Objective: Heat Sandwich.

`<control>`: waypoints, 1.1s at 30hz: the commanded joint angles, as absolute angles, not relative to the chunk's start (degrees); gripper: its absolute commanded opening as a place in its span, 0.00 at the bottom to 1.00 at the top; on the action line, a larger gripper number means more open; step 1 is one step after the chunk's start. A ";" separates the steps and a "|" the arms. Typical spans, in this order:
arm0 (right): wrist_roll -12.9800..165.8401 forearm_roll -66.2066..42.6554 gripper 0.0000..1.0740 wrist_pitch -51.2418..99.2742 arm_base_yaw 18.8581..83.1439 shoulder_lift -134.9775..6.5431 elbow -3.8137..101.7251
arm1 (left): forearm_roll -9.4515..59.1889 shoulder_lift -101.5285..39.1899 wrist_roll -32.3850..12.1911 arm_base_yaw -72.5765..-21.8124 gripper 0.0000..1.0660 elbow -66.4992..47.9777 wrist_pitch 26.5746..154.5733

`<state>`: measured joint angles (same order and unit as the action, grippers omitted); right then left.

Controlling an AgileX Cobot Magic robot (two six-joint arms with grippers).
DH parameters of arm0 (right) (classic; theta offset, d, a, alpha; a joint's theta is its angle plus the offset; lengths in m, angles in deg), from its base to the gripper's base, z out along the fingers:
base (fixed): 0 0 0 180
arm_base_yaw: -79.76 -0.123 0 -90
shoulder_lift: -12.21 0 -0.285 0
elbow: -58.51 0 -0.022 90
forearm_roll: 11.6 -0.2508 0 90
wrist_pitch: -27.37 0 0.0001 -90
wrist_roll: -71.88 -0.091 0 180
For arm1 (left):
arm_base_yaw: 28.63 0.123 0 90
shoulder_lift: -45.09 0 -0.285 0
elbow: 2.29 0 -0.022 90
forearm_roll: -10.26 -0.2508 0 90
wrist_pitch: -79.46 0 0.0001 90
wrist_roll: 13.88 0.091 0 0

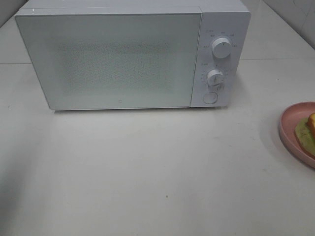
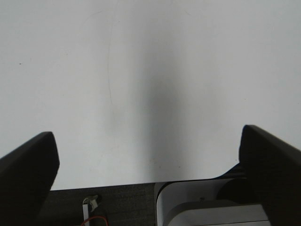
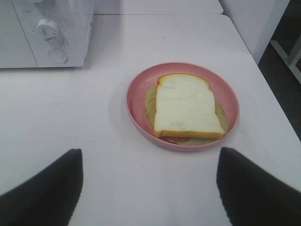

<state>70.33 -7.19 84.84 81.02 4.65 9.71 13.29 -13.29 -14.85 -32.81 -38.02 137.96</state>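
The sandwich (image 3: 187, 106), white bread with a yellow-orange crust over light green filling, lies on a round pink plate (image 3: 136, 96). In the exterior high view only its edge (image 1: 306, 132) and the plate's rim (image 1: 289, 129) show at the far right. The white microwave (image 1: 118, 59) stands at the back with its door shut; its dials (image 3: 47, 29) also show in the right wrist view. My right gripper (image 3: 149, 188) is open and empty, above the table short of the plate. My left gripper (image 2: 148, 160) is open and empty over bare white table. Neither gripper shows in the exterior high view.
The microwave has two knobs (image 1: 222, 48) and a round button (image 1: 210, 98) on its right panel. The white table (image 1: 147, 167) ends at an edge to the right of the plate (image 3: 277, 117). A dark floor and white base (image 2: 207, 209) show below the left gripper.
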 commanded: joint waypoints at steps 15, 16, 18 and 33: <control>70.10 -7.31 0.70 84.38 81.43 6.20 9.65 | 14.15 18.11 -14.22 -32.64 0.94 -50.06 140.82; 70.10 -7.31 0.70 84.38 81.43 6.20 9.65 | 14.15 18.11 -14.22 -32.64 0.94 -50.06 140.82; 70.10 -7.31 0.70 84.38 81.43 6.20 9.65 | 14.21 21.89 -14.22 -32.64 0.94 -49.83 140.88; 70.10 -7.31 0.70 84.38 81.43 6.20 9.65 | 14.21 27.96 -14.28 -31.04 0.94 -49.83 140.88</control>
